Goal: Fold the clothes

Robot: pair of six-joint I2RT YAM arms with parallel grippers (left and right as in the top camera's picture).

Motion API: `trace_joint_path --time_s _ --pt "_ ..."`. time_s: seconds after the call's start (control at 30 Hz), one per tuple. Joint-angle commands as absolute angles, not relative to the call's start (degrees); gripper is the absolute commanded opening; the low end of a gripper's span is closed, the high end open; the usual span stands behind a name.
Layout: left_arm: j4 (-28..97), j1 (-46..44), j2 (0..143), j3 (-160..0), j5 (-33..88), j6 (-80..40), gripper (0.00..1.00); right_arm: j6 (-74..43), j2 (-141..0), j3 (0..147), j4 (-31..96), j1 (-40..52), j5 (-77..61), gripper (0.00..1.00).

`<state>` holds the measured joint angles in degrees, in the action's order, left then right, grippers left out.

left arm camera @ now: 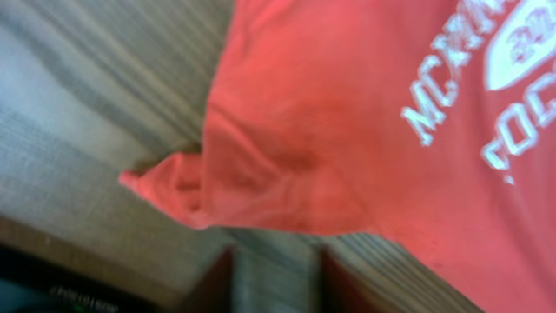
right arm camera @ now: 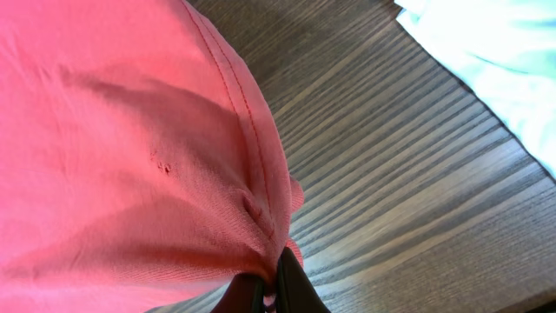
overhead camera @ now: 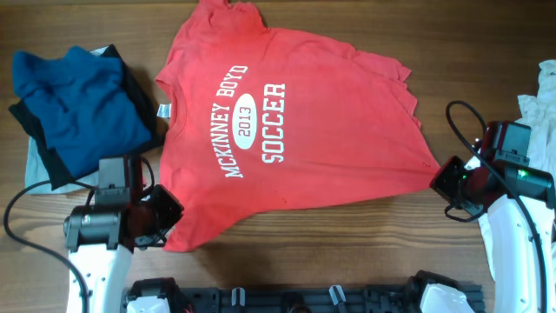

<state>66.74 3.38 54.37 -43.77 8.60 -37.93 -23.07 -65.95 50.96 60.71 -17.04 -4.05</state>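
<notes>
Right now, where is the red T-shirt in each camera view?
Overhead: red T-shirt spread across the middle of the table, lettering up.
Left wrist: fills the centre and right; a bunched corner points left.
Right wrist: fills the left half, hem pinched in the right tool at bottom centre.
Shared landmark: the wood-grain table.

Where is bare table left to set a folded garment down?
Bare table: far right, between the red T-shirt and the white cloth; also the near strip below the shirt's hem. Crowded: the left, with the blue and black pile.
</notes>
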Motion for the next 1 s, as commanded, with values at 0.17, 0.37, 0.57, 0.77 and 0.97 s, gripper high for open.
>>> trace_joint_path --time_s 0.17,0.37,0.57,0.77,0.97 --pt "61.2 3.6 66.0 -35.7 7.9 -43.2 0.5 -22.5 -66.2 51.0 60.5 -17.1 -3.1 0.04" --pt "56.5 3.6 72.2 -33.5 8.1 -44.2 0.46 -22.5 -66.2 51.0 60.4 -17.1 -3.1 0.04" --pt "53.5 3.6 75.5 -33.5 8.3 -44.2 0.37 -22.5 -66.2 51.0 60.4 -17.1 -3.1 0.04" --pt "52.5 3.6 75.7 -33.5 8.6 -44.1 0.04 -22.4 -66.2 51.0 60.5 -17.1 -3.1 0.04" --pt "57.8 3.6 71.7 -37.3 10.9 -41.8 0.04 -22.4 -66.2 51.0 60.4 -17.1 -3.0 0.04"
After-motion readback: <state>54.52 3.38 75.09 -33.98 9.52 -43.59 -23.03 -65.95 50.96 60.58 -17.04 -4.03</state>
